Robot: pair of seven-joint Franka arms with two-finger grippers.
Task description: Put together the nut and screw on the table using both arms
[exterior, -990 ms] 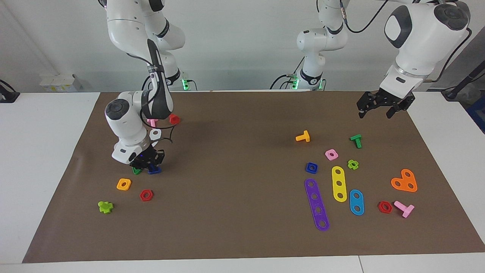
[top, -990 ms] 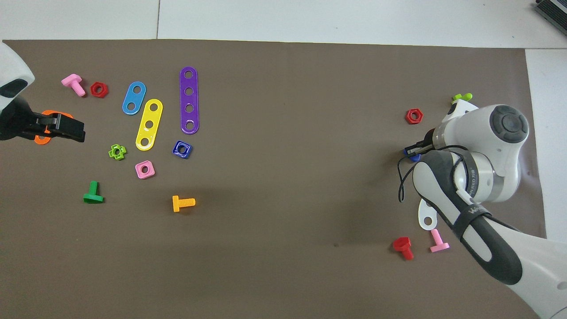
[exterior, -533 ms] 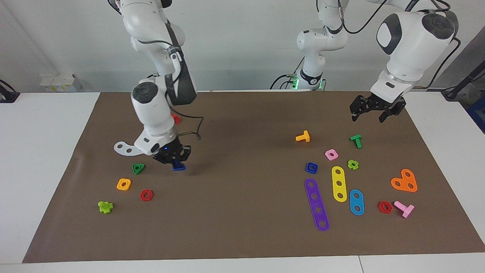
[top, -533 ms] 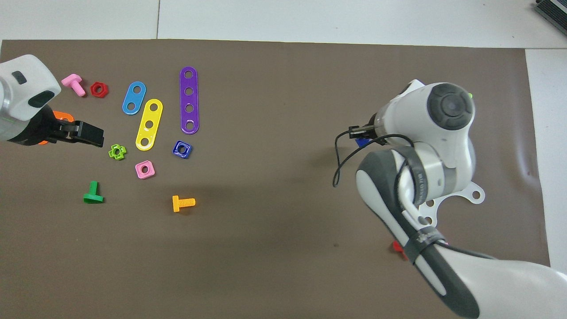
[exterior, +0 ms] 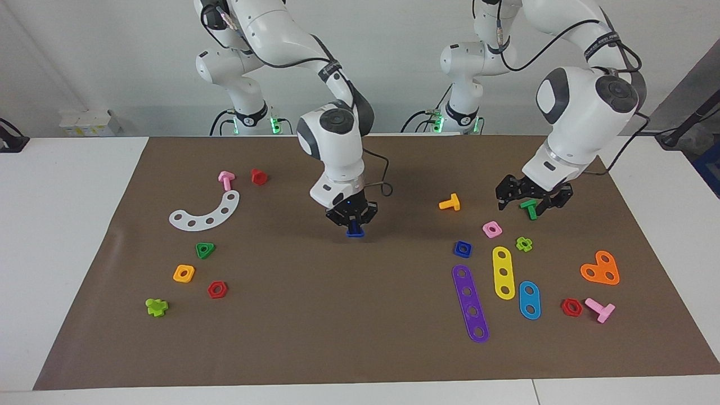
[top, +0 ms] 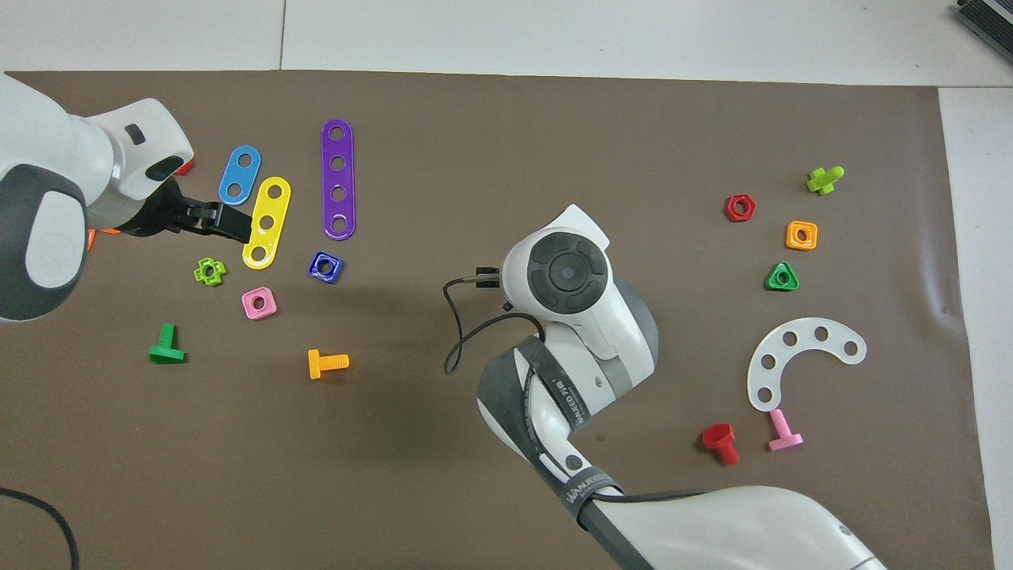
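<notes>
A dark-blue screw (exterior: 355,229) hangs low over the middle of the brown mat (exterior: 360,315), with my right gripper (exterior: 352,223) shut on it. From overhead the right arm's wrist (top: 567,273) hides both that gripper and the screw. The dark-blue nut (exterior: 462,248) (top: 325,267) lies flat on the mat toward the left arm's end, beside the purple strip (exterior: 470,302). My left gripper (exterior: 523,205) (top: 233,226) hangs open and empty in the air over the group of parts there, clear of the nut.
Around the nut lie a pink nut (exterior: 491,229), orange bolt (exterior: 450,202), green bolt (exterior: 529,209), and yellow (exterior: 503,272) and blue (exterior: 529,300) strips. Toward the right arm's end lie a white curved strip (exterior: 206,212), green triangular nut (exterior: 205,250) and orange nut (exterior: 184,273).
My right gripper has carried the screw from beside the green triangular nut to over the mat's middle. The left gripper has come down and inward over the parts at its end.
</notes>
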